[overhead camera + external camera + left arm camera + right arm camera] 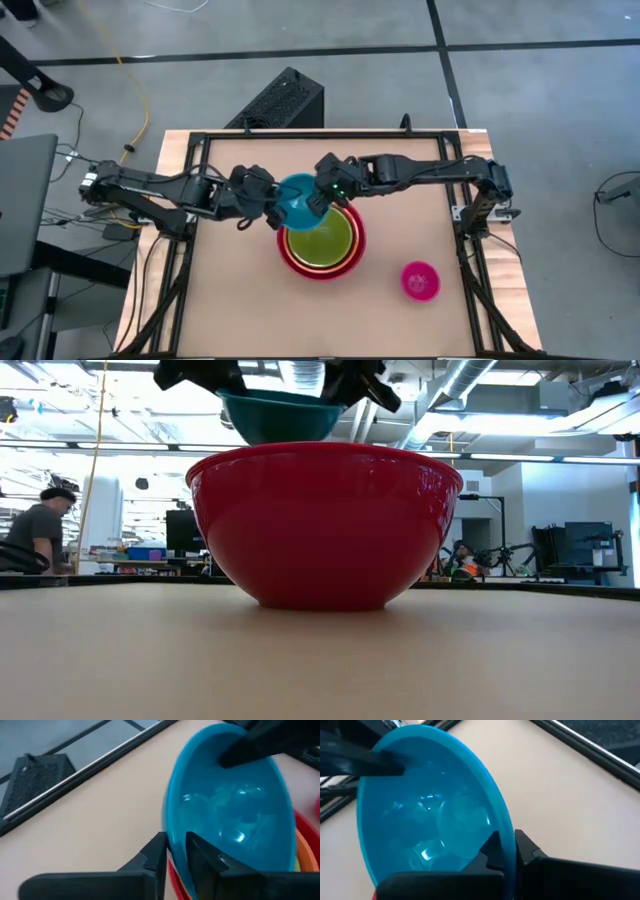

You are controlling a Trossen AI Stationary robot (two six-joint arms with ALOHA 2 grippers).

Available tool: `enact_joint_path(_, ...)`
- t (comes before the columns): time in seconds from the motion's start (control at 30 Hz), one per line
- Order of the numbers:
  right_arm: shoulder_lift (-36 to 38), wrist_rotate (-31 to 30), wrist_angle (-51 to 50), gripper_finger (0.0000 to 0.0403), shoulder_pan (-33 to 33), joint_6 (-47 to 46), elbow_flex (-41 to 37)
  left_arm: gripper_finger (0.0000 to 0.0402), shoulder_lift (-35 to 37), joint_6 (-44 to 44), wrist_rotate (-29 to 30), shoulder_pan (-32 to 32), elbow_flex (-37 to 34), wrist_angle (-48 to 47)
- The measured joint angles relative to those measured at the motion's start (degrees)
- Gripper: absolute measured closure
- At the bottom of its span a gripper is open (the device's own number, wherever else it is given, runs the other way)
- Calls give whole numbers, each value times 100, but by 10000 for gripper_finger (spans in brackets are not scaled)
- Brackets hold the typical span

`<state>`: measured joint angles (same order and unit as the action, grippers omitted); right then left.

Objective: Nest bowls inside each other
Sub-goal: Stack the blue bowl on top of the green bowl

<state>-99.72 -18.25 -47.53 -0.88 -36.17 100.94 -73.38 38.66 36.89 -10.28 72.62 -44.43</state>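
The blue bowl [298,198] [280,415] hangs over the far left part of a nested stack: a red bowl [320,530] with an orange bowl [306,851] and a green bowl [322,240] inside. My right gripper [508,847] is shut on the blue bowl's right rim. My left gripper [175,851] stands open at the opposite rim, one finger inside and one outside; I cannot tell whether it touches. In the low view the blue bowl's bottom is hidden behind the red bowl's rim. The pink bowl [420,281] rests on its base alone on the table. My right gripper pinches the blue bowl's rim [506,827] on the side toward the table's right, with one finger inside the bowl and one outside. The fingers come slanting down from the right. The bowl stays mouth up above the red bowl's rim.
The pink bowl sits near the table's right front, with bare tabletop around it and in front of the stack. A black frame rail [320,133] runs along the far edge, and a black box [280,100] stands beyond it. A person [35,535] is in the room behind.
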Motion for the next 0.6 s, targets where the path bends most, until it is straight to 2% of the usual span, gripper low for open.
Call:
enact_joint_path(0.1, 13, 55, -380, 399, 76, 75, 12, 324, 61, -274, -112, 0, 0, 210)
enact_joint_path(0.2, 11, 355, -863, 400, 149, 108, -6, 303, 229, -438, -183, 1, 46, 172)
enact_joint_path(0.37, 48, 690, -1378, 400, 201, 131, -3, 289, 664, -1005, -182, -111, 47, 114)
enact_joint_path(0.5, 39, 1142, -1354, 400, 108, 214, -3, 288, 1061, -1670, 146, -262, -99, -141)
enact_joint_path(0.6, 54, 1459, -1124, 400, 48, 213, -177, 288, 1453, -1944, 548, -426, -565, 118)
